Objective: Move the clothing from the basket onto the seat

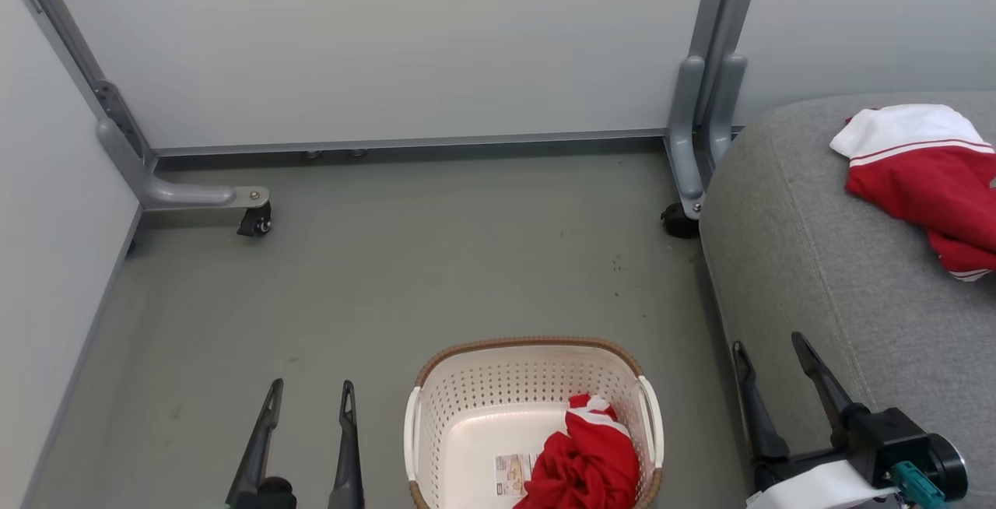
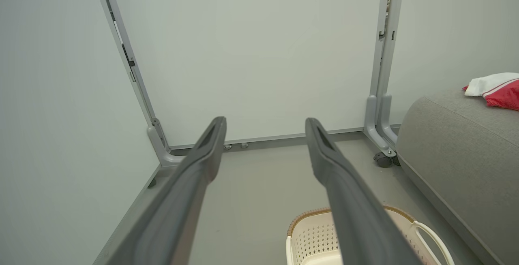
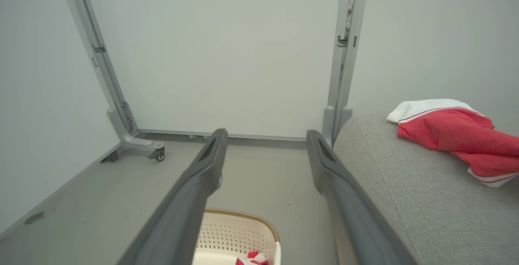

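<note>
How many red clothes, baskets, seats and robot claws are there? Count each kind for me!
Red clothes: 2, a bundle in the basket and a piece on the seat
Baskets: 1
Seats: 1
Claws: 2, left claw and right claw, both open
Total: 6

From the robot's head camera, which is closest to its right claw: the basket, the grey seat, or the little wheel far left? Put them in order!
1. The seat, right beside the right claw, on its right side.
2. The basket, on the floor to the claw's left.
3. The little wheel, far away by the left wall.
</note>
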`<state>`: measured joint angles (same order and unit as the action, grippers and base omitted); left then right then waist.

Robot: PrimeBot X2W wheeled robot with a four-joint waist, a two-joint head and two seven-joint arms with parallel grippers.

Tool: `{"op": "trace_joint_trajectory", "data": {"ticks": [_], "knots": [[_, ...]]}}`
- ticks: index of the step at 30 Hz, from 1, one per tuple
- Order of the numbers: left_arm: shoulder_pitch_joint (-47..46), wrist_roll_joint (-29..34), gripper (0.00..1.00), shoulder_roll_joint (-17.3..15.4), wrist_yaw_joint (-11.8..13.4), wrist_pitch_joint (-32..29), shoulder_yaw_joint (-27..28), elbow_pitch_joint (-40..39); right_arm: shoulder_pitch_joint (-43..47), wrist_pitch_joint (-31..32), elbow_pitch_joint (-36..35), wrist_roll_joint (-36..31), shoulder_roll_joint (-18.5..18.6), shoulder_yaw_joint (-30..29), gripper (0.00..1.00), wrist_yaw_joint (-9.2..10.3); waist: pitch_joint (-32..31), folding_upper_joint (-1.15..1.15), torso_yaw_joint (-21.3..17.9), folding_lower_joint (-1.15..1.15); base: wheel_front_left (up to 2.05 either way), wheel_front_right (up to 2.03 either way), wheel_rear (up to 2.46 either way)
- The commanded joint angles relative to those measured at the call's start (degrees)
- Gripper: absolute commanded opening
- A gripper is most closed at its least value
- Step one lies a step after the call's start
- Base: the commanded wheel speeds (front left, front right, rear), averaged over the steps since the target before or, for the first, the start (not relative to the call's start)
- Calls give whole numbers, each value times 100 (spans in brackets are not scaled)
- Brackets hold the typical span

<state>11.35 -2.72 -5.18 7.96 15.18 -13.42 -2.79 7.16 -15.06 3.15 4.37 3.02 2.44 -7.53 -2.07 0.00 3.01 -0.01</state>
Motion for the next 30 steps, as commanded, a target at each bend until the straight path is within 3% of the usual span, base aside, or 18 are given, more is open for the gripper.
{"op": "trace_joint_trajectory", "data": {"ticks": [1, 30], "knots": [[59, 46, 100, 6, -60, -6, 11, 14, 98, -18, -40, 20, 10, -21, 100, 8, -37, 0, -64, 1, 0, 0, 0], [-90, 230, 100, 64, -456, -6, 138, 149, 72, -18, 18, -21, -6, 20, 100, 8, 64, 0, -131, 1, 0, 0, 0]]}}
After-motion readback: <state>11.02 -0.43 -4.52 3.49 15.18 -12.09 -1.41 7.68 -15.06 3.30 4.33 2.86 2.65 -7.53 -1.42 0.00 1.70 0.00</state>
